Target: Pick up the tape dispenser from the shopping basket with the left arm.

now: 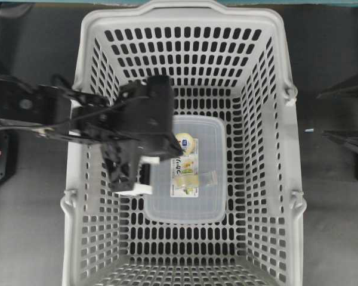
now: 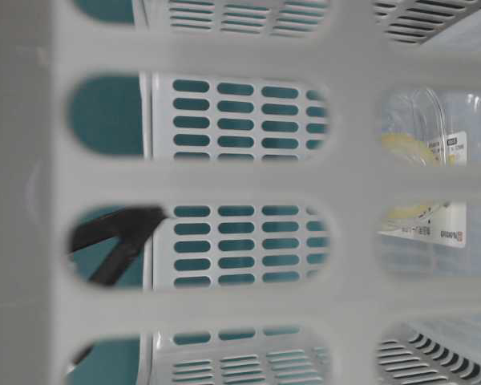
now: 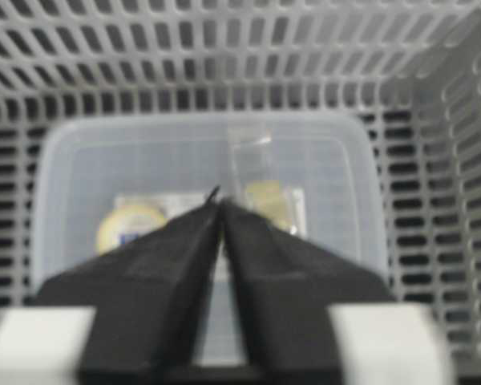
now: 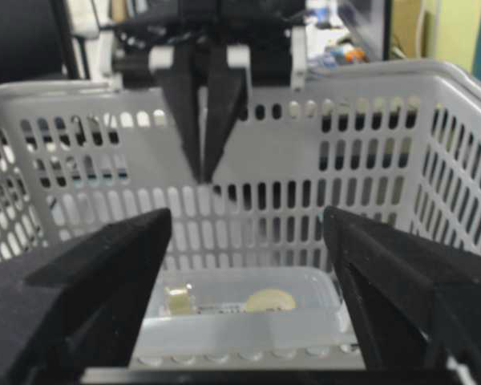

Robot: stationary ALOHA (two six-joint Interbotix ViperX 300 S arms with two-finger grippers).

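The tape dispenser (image 1: pixel 185 164) lies on its white and yellow-green card, pale-yellow disc at the far end, on a clear plastic container (image 1: pixel 209 202) on the floor of the grey shopping basket (image 1: pixel 292 179). My left gripper (image 1: pixel 144 174) hangs inside the basket, left of the card and above the container, fingers shut and empty. In the left wrist view its tips (image 3: pixel 219 204) meet in front of the card (image 3: pixel 266 202). The right wrist view shows the left gripper (image 4: pixel 202 164) pointing down, well above the dispenser (image 4: pixel 264 301). My right gripper (image 4: pixel 248 241) is open outside the basket's right wall.
The basket walls (image 3: pixel 224 48) stand high on all sides of the container (image 3: pixel 329 160). The table-level view looks through a slotted wall (image 2: pixel 224 176) at the dispenser (image 2: pixel 421 216). The right gripper's fingers (image 1: pixel 346 89) sit beside the right rim.
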